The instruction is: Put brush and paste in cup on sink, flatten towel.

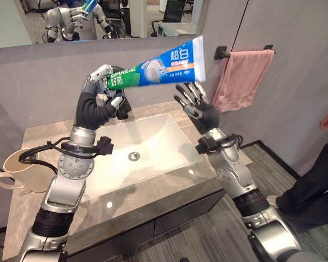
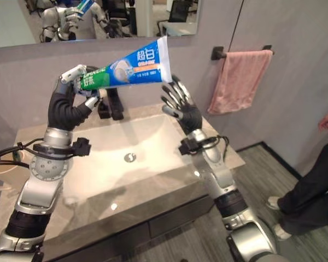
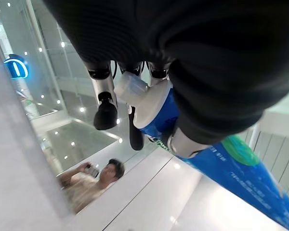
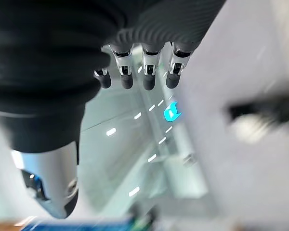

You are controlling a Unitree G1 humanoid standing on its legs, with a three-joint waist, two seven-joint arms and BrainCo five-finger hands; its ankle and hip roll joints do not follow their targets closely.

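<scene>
Blue and green tube: one toothpaste tube, held high above the sink basin, its capped end clamped in the curled fingers and thumb of the left hand.
Tube tail: the flat crimped end juts out past the left fingers toward the right hand, just above its fingertips and seemingly not touching them.
Right hand: fingers straight and spread apart, palm raised, holding nothing.
Cup: one cream mug with a handle, on the countertop well below and outward of the left fingers, beside the left elbow.
Step in hand, as I judge it: pass the paste to the right hand.
Doing it well: keep the left fingers firm near the cap, bring the right hand in to the tail, close it on the tube before the left fingers loosen.
Risk: the tube could fall if the left fingers loosen too soon.
Towel: one pink towel, hanging bunched on a wall rail, beyond the right fingers.
Brush: I cannot make one out.
Person: one, at the far right edge.
</scene>
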